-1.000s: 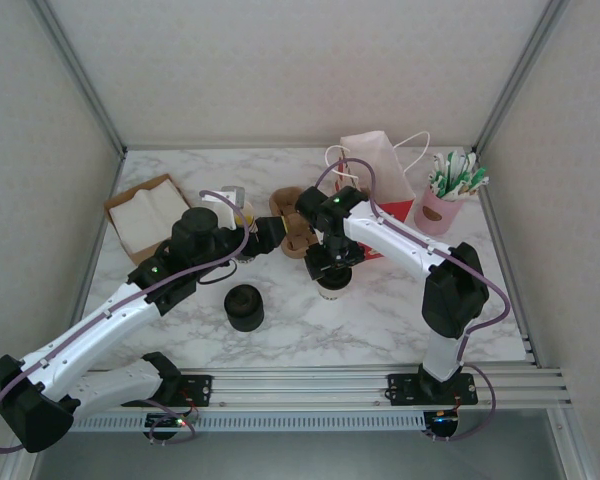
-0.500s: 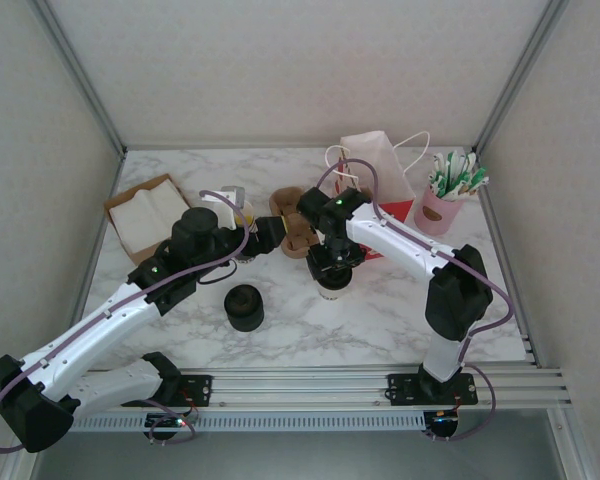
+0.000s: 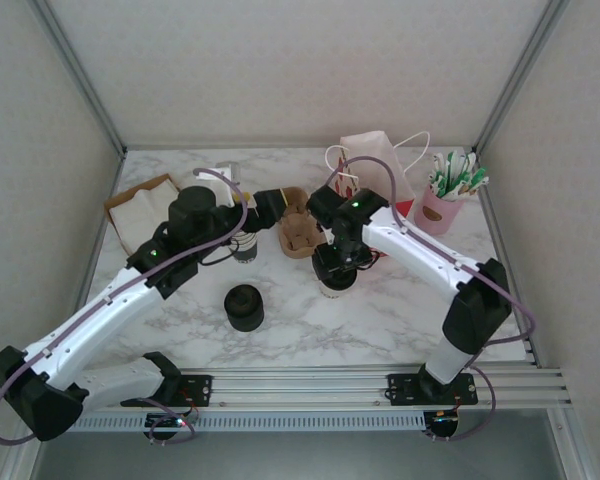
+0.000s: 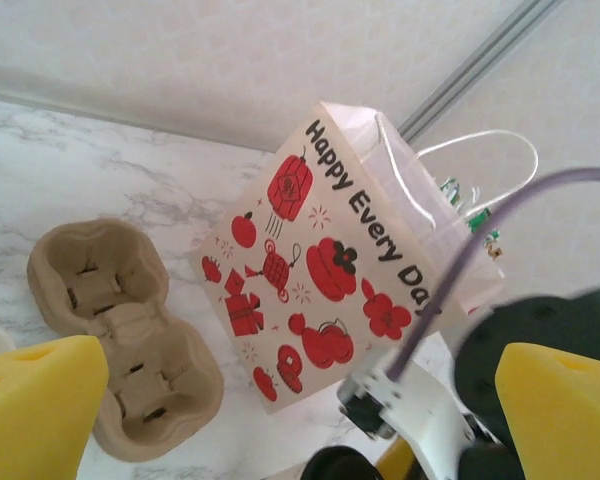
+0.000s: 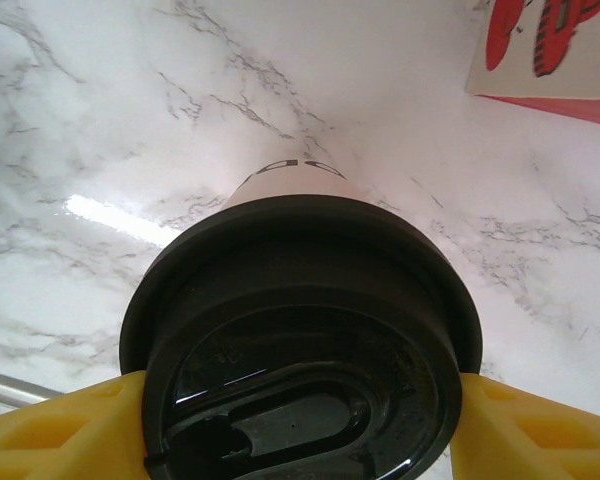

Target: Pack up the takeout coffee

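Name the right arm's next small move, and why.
Probably lift straight up: the yellow fingers of the right gripper seem to pinch the cream paper cup with the black lid, standing on the marble table near the red-and-white bag.

bag standing on marble table | brown pulp carrier lying near it | left gripper holding yellow fingers wide apart | purple cable crossing bag's right side

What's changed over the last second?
The left gripper, open, moved back, away from the bases, above the brown pulp cup carrier. The right arm's elbow swung right; the right gripper stays on the small cream-white paper cup with a round black plastic lid. Cup, carrier, red-and-white paper bag: unmoved.
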Motion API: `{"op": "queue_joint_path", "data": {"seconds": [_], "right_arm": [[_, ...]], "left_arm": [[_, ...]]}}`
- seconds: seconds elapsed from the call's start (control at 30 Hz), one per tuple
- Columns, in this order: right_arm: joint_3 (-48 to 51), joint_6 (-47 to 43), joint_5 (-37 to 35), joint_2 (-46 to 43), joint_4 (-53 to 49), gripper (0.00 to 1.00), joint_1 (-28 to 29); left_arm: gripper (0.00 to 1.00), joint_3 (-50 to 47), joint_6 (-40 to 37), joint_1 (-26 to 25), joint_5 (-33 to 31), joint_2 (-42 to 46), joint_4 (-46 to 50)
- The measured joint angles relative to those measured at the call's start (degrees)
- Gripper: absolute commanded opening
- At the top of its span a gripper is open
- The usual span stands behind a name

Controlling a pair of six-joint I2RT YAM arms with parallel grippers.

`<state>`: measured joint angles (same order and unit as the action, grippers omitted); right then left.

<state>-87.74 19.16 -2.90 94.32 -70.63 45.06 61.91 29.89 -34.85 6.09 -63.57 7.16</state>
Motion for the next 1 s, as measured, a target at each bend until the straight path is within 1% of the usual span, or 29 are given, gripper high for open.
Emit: {"op": "queue_joint_path", "data": {"seconds": [0.07, 0.37, 0.6, 0.67, 0.8, 1.0], "right_arm": [[0.0, 0.3, 0.1, -2.3, -0.6, 0.69, 0.0], [-0.1, 2.1, -0.1, -12.8, -4.7, 0.70, 0.1], [-3.2, 3.4, -1.0, -18.9, -8.9, 0.70, 0.2], [-4.6, 3.9, -1.7, -20.6, -10.0, 0.70, 0.2], [-8.9, 4.4, -3.5, -23.1, -12.0, 0.69, 0.2], [-16.5, 4.5, -6.8, -23.6, -14.2, 0.69, 0.2]], "left_arm": [[1.00, 1.3, 0.6, 0.9, 1.7, -1.6, -0.8], [0.98, 10.4, 4.5, 4.6, 14.0, -12.3, -4.9], [0.94, 17.0, 8.1, 5.0, 23.0, -21.8, -8.2], [0.92, 18.3, 8.7, 4.9, 24.7, -23.9, -8.5], [0.82, 21.4, 9.7, 4.0, 27.3, -28.1, -8.7], [0.71, 25.2, 10.6, 2.6, 30.2, -33.0, -8.7]]}}
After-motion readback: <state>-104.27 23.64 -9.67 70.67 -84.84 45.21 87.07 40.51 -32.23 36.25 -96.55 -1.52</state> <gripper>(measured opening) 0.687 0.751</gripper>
